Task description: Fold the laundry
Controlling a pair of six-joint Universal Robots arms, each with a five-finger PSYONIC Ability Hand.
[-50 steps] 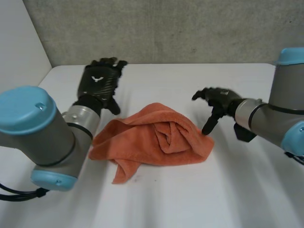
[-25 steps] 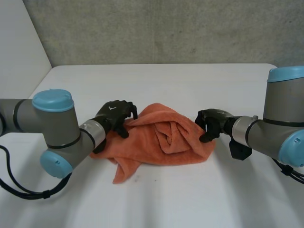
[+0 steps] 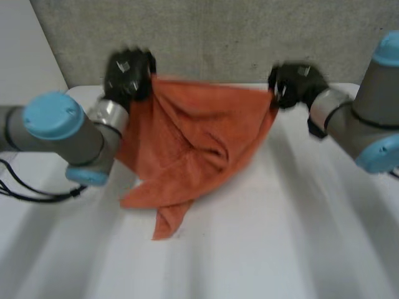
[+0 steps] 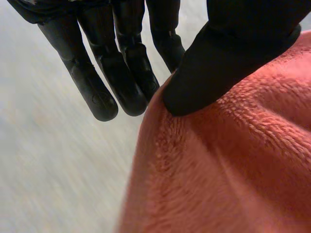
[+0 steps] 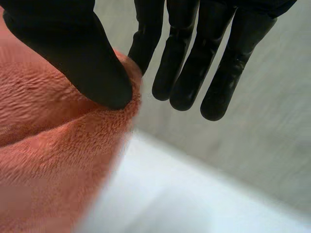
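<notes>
- We see the left hand [image 4: 233, 53] pinching one top corner of the orange terry towel [image 3: 187, 149] between thumb and straight fingers [image 4: 129, 82].
- The right hand [image 5: 63, 53] pinches the opposite top corner likewise, its thumb sunk into the fuzzy pile.
- The towel hangs between them in creases, and we find its pointed lower end resting on the smooth white table [image 3: 280, 237].
- Behind stands a rough grey wall [image 3: 218, 37].

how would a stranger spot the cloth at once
Start at the white table, where the left hand and right hand are raised. Between them hangs the orange towel, pinched at both upper corners: the only soft, brightly coloured thing there.
</notes>
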